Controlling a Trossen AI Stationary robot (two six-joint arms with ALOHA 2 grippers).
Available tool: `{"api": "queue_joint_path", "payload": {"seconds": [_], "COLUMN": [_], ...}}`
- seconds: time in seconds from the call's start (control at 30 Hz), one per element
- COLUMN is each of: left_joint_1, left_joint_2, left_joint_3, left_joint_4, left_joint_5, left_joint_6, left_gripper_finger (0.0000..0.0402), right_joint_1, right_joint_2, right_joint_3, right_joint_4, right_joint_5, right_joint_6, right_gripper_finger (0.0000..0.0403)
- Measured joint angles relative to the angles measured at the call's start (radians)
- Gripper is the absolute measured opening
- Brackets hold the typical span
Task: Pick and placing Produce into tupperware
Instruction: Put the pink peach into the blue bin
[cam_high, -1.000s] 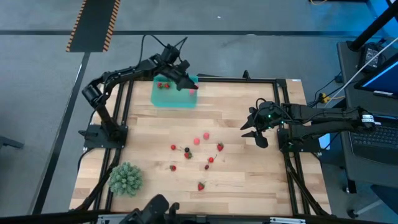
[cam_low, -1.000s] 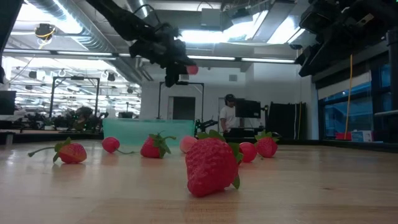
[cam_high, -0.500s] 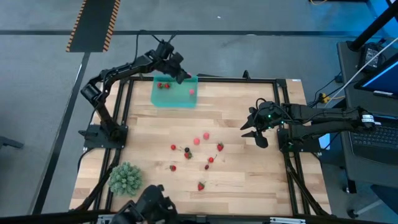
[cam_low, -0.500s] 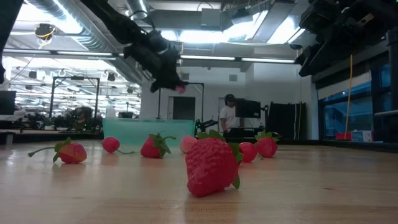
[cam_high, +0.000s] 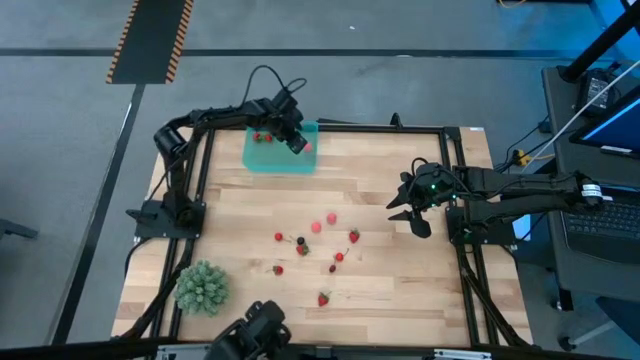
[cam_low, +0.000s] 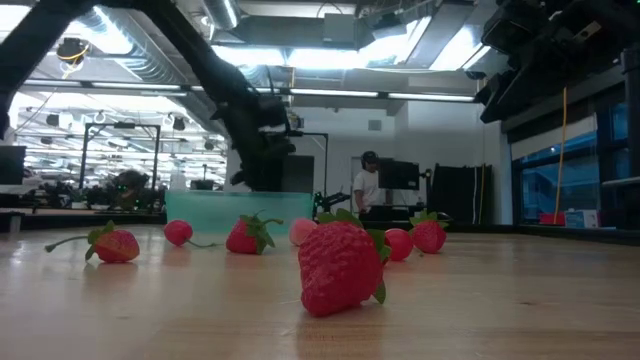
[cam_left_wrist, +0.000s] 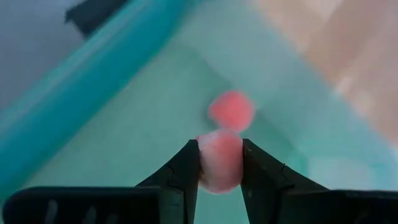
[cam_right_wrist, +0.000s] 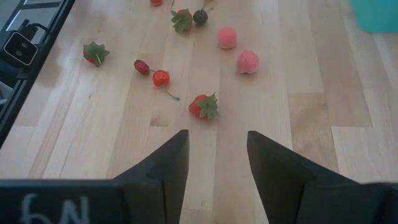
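- Overhead, the left gripper (cam_high: 297, 145) is reaching down into the teal tupperware (cam_high: 262, 157) at the table's (cam_high: 400, 290) far edge, its fingers (cam_left_wrist: 184, 171) pinching a pale pink fruit (cam_left_wrist: 220, 162).
- Just beyond the held fruit, a second pink fruit (cam_left_wrist: 231, 109) is lying on the container's floor, touching it or nearly so; red fruits (cam_high: 262, 137) are sitting near the container's far left corner.
- Meanwhile, the right gripper (cam_high: 404, 213) is hovering over the table's right side, fingers (cam_right_wrist: 163, 163) spread and holding nothing.
- Loose strawberries and small fruits (cam_high: 316, 245) are lying scattered across the middle of the wooden table, well apart from the container; the nearest to the right gripper is a red strawberry (cam_right_wrist: 203, 106) with a green top.
- Near the left front corner, a spiky green ball (cam_high: 203, 286) is resting on the table.
- Beyond the table, a person (cam_low: 367, 187) is standing in the room.
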Motion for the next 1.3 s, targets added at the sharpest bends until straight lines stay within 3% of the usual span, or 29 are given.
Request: {"api": "queue_joint_path", "payload": {"seconds": [0.27, 0.73, 1.3], "left_joint_1": [0.001, -0.019, -0.024], "left_joint_2": [0.071, 0.078, 0.078], "left_joint_3": [0.000, 0.001, 0.001], "left_joint_4": [0.017, 0.073, 0.071], "left_joint_5": [-0.008, -0.043, -0.059], "left_joint_6": [-0.051, -0.046, -0.051], "left_gripper_finger": [0.0091, 0.0101, 0.0171], "right_joint_1": [0.000, 0.000, 0.000], "right_joint_2": [0.000, 0.000, 0.000], "right_joint_3": [0.000, 0.000, 0.000], "right_joint_4": [0.000, 0.008, 0.006], "right_joint_5": [0.000, 0.000, 0.000], "right_joint_6": [0.000, -0.003, 0.003], "right_gripper_finger": [0.0165, 0.0165, 0.0165]}}
